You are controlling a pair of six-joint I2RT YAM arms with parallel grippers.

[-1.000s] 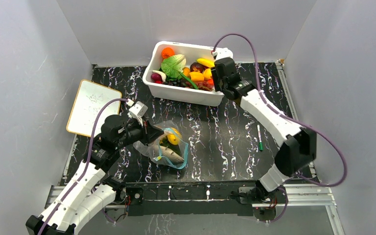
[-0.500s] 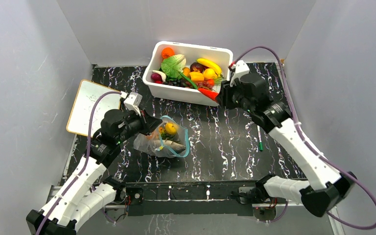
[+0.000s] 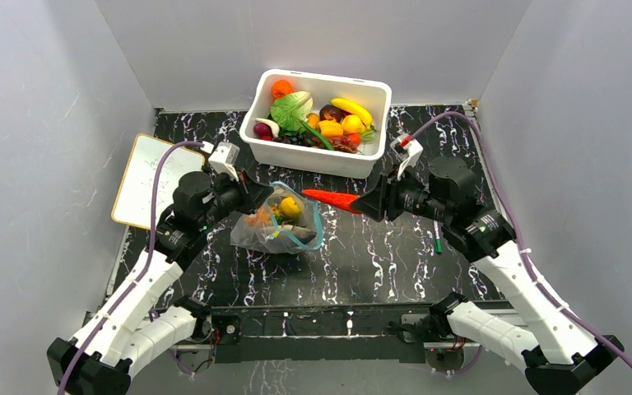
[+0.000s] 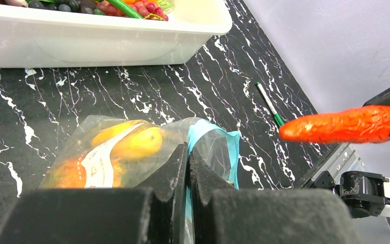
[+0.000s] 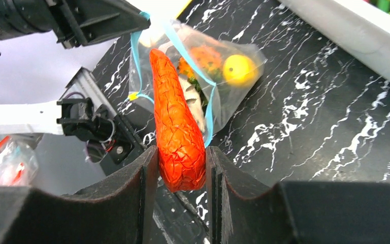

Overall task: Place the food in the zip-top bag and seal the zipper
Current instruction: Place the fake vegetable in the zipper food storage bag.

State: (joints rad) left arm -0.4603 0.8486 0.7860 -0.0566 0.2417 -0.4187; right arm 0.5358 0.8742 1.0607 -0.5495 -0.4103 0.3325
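The clear zip-top bag (image 3: 278, 226) lies mid-table holding yellow and orange toy food. Its teal zipper (image 3: 319, 224) rims the open mouth, which faces right. My left gripper (image 3: 257, 196) is shut on the bag's mouth edge (image 4: 203, 147) and holds it up. My right gripper (image 3: 364, 204) is shut on a long orange-red toy carrot (image 3: 330, 198), held above the table with its tip just right of the bag's mouth. In the right wrist view the carrot (image 5: 175, 124) points at the bag (image 5: 203, 66). In the left wrist view the carrot (image 4: 343, 124) hangs at the right.
A white tub (image 3: 374, 105) full of toy fruit and vegetables stands at the back centre. A small whiteboard (image 3: 144, 185) lies at the left edge. A green pen (image 3: 436, 232) lies on the black marbled table right of centre.
My right arm lifted the orange-red carrot out of the tub and carried it toward the front to the bag's mouth. My left gripper raised the bag's mouth edge slightly.
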